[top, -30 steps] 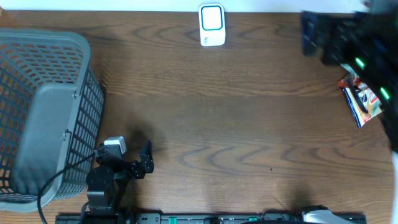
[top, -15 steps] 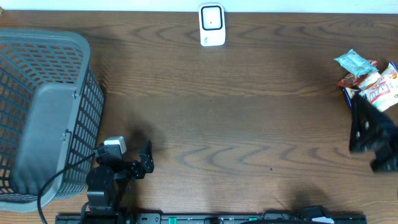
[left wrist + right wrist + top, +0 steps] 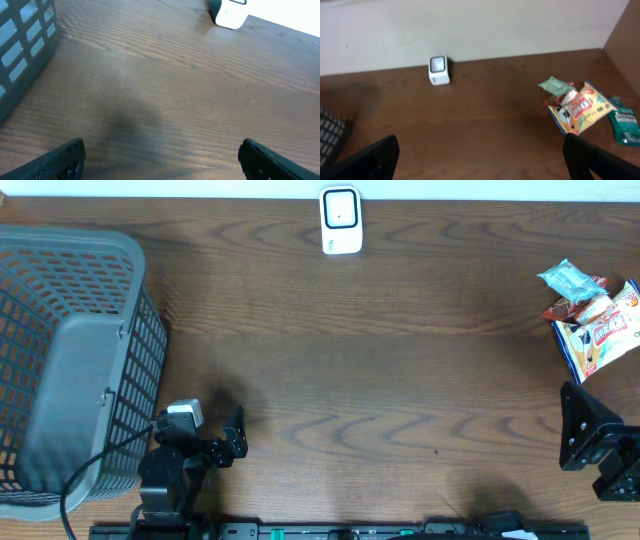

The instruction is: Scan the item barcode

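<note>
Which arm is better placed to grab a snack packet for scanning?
Right. The right pincer, open, is high above the table on the snack packets' side; the left pincer, also open, is beside the basket, far across the table.

A grey mesh basket (image 3: 140, 380) stands at the left end of the dark wooden table (image 3: 400, 380), and a pale wall (image 3: 470, 25) rises right behind the table's far edge.
</note>
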Available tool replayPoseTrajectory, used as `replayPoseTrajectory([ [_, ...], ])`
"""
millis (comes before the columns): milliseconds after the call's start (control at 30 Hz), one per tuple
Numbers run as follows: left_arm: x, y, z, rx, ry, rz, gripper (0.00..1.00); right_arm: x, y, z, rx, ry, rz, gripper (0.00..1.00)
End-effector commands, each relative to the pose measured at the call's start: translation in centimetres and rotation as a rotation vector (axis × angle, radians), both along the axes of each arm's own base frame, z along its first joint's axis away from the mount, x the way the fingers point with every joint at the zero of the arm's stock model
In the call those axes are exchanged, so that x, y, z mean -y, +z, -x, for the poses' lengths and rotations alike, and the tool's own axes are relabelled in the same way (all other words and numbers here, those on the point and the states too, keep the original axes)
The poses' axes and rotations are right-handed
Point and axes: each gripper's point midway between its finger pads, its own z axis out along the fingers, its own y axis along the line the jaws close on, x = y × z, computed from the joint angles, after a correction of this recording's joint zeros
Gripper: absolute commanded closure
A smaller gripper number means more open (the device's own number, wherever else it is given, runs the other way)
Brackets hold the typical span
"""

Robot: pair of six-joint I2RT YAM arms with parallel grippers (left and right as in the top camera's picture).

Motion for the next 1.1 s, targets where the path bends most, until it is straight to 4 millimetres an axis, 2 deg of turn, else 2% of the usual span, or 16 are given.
replayPoseTrajectory([
  [0,0.2,-0.9,0.2,-0.030,-0.007,0.011,0.02,0.4,-0.8,0.2,-0.038,-0.021,0.013,0.01],
  [133,0.2,-0.9,0.2,-0.030,-0.007,0.011,0.02,0.7,-1.5,0.6,-0.068,-0.032,0.026,0.01],
  [367,0.2,-0.9,0.2,-0.030,-0.007,0.011,0.02,0.4,-1.1,0.3,-0.048,-0.005,0.036,0.01],
  [567,0.2,-0.9,0.2,-0.030,-0.007,0.011,0.02,0.9,0.2,-1.8,0.034,-0.060,0.025,0.01],
  [733,0.2,-0.9,0.2,-0.030,-0.007,0.011,0.02,0.3,-0.1,-3.3,0.142,-0.046,-0.019,0.01],
  [867,0.2,-0.9,0.2,-0.030,-0.007,0.011,0.02,-0.1,-1.6,-4.2,0.276,-0.031,-0.045,0.01],
  [1067,0.2,-0.9,0.2,-0.030,-0.006,0.011,0.02,-0.2,-6.2,-5.1,0.412,-0.032,-0.064,0.01],
])
